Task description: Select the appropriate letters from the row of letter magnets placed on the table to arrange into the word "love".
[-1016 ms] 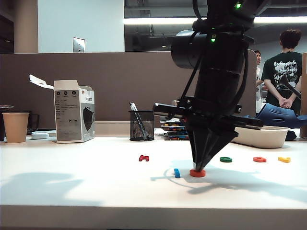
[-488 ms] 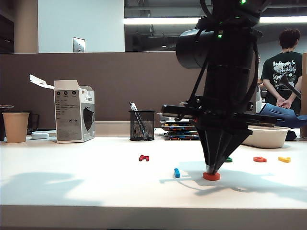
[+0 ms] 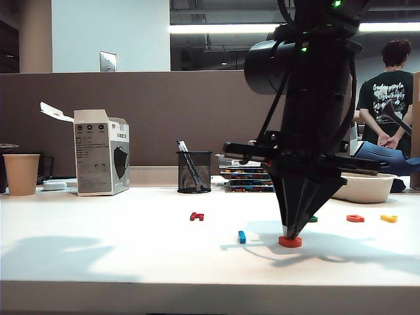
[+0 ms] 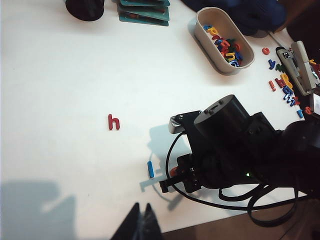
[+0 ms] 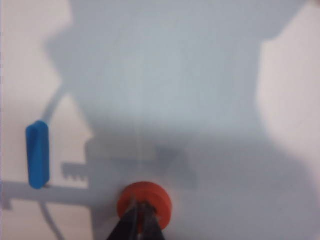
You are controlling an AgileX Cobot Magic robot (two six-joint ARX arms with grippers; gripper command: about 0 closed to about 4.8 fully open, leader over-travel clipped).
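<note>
Orange-red ring (image 5: 144, 199) — right gripper (image 5: 140, 220) pinching it; left gripper (image 4: 142, 222) closed, empty.

Black right arm (image 3: 305, 98), drum-shaped joint (green lights), loose cables, tapering pincer (image 3: 291, 231)

1. Counting 6 loose letter magnets on the table (image 3: 131, 256) in the exterior view: 1 dark red letter (image 3: 197, 216), 1 blue bar (image 3: 241, 237), 1 orange-red ring (image 3: 290, 241), 1 green letter (image 3: 314, 218) half hidden behind the arm, 1 second orange-red letter (image 3: 355, 218), 1 yellow letter (image 3: 388, 218).
2. Showing 2 grippers: right gripper (image 5: 140, 220), tips together on the orange-red ring; left gripper (image 4: 141, 220), tips together, hanging over the table apart from the letters.
3. Standing at the back: 1 paper cup (image 3: 21, 174), 1 cardboard box (image 3: 100, 161), 1 mesh pen holder (image 3: 193, 172).
4. Holding a heap of further letters: 1 oval tray (image 4: 206, 46).
5. Facing away behind the desk: 1 person (image 3: 387, 92).
</note>
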